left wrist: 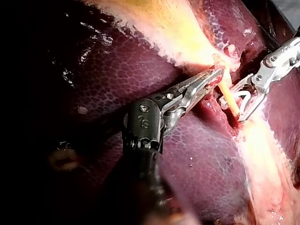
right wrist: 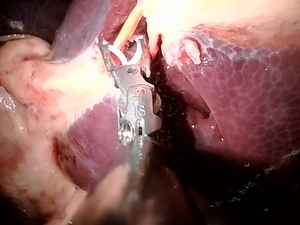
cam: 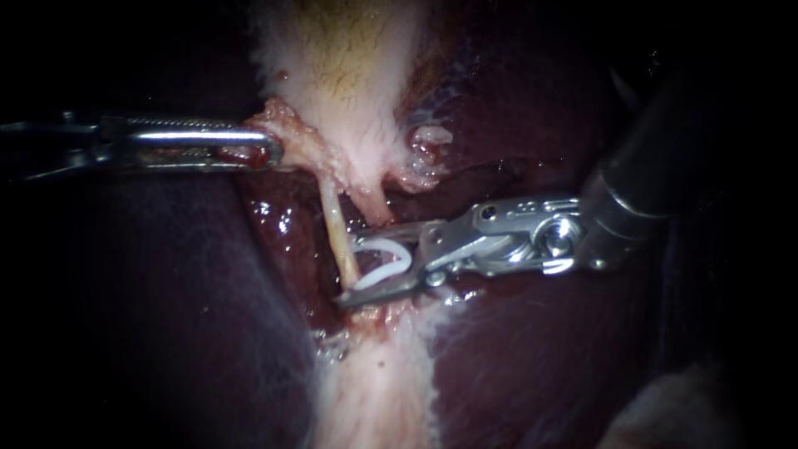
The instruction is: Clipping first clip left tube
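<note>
The left tube [cam: 337, 224], a thin yellowish cord, runs taut from the narrow end of the gallbladder [cam: 349, 66] down into raw red tissue. It is the thinner of two strands; the pinker, thicker strand [cam: 376, 204] lies just beside it, on the side the right instrument comes from.

Closest to the tube is the right instrument [cam: 349, 272]. Its jaws stand wide apart and hold an open white clip [cam: 386, 273] between them. The jaw tips reach the tube, one above and one below its lower stretch, so the tube crosses the clip's open mouth. The clip is not closed on it. The right wrist view agrees: the tube [right wrist: 127, 29] enters between the spread tips of that instrument [right wrist: 121, 42], with the clip [right wrist: 123, 55] seated behind it. How deep the tube sits in the clip I cannot tell.

Further along the tube, at its upper end, the left instrument [cam: 270, 150] has its jaws clamped on the pale, ragged tissue where the gallbladder narrows. Its own wrist view shows the toothed jaws [left wrist: 218, 74] pressed together on that tissue, with the tube [left wrist: 228, 99] leaving just ahead of them toward the clip [left wrist: 241, 101].

Beyond the tube's upper end the gallbladder [left wrist: 159, 18] widens, whitish with a yellow centre. Beyond its lower end lies a pale band of tissue [cam: 374, 391]. Dark, glossy liver [cam: 125, 316] surrounds everything, farthest from the tube.
</note>
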You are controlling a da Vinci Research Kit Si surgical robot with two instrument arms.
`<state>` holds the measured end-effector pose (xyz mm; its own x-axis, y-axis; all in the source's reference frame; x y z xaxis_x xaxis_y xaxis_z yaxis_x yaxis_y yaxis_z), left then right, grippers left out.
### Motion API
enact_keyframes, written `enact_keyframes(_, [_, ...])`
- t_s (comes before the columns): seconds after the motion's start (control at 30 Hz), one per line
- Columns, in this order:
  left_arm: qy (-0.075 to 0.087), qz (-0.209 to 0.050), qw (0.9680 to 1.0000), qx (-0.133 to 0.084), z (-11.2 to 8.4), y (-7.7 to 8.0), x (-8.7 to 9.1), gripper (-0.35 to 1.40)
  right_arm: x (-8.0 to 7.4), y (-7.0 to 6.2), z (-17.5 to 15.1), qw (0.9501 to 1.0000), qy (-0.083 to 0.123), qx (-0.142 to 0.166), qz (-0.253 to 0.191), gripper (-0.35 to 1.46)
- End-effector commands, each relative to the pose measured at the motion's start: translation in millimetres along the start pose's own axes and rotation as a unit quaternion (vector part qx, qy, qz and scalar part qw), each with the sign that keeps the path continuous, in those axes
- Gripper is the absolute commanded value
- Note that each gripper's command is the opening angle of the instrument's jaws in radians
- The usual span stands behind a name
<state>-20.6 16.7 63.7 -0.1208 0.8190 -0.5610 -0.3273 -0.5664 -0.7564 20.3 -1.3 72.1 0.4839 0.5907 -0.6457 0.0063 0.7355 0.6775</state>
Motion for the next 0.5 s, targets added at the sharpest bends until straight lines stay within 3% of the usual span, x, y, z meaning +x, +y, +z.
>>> enact_keyframes(0.03, [0.0,0.0,1.0,0.0,0.1,-0.1,0.0,-0.35,0.1,0.0,0.3,1.0,0.001,0.0,-0.001,0.5])
enact_keyframes(0.23, [0.0,0.0,1.0,0.0,0.1,-0.1,0.0,-0.35,0.2,0.2,1.6,0.9999,0.009,0.012,-0.004,0.5])
enact_keyframes(0.4, [0.0,0.0,1.0,0.0,0.1,-0.1,0.0,-0.35,0.0,0.2,2.5,0.9989,0.024,0.04,0.008,0.5])
enact_keyframes(0.5, [0.0,0.0,1.0,0.0,0.1,-0.2,-0.1,-0.35,-0.2,0.0,2.7,0.9982,0.021,0.055,0.009,0.5])
